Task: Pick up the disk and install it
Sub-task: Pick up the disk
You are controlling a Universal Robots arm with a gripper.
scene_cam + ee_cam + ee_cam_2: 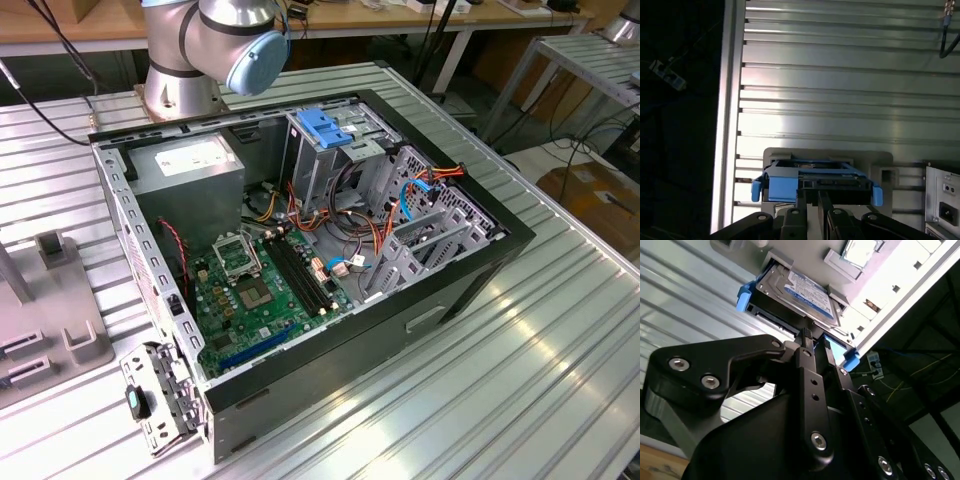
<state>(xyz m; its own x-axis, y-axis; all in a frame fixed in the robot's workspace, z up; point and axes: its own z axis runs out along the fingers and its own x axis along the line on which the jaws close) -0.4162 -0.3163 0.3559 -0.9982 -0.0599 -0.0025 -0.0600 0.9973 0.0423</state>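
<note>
The disk stands upright, label to one side, in a grey cradle on the ribbed table, near the table's edge & just beside a grey panel w/ a power socket. A blue frame clips round its sides. The gripper sits right at the disk's near edge, approx midway between the frame's blue corner tabs. Can't tell whether it's spread, pressed together or pinching the edge; neither wrist view settles it.

Step in hand, by judgement, is the pick, and the disk isn't out of the cradle yet. To do it well:
- bite on the rigid frame or metal edge, not the label face
- stay centred, so the disk doesn't swing once free
- draw it out along the cradle walls, not across them, since they look to hug the frame closely
- no tilt until it's clear

In the exterior view the open case shows a drive cage w/ a blue bracket on top. The arm stands behind it.
</note>
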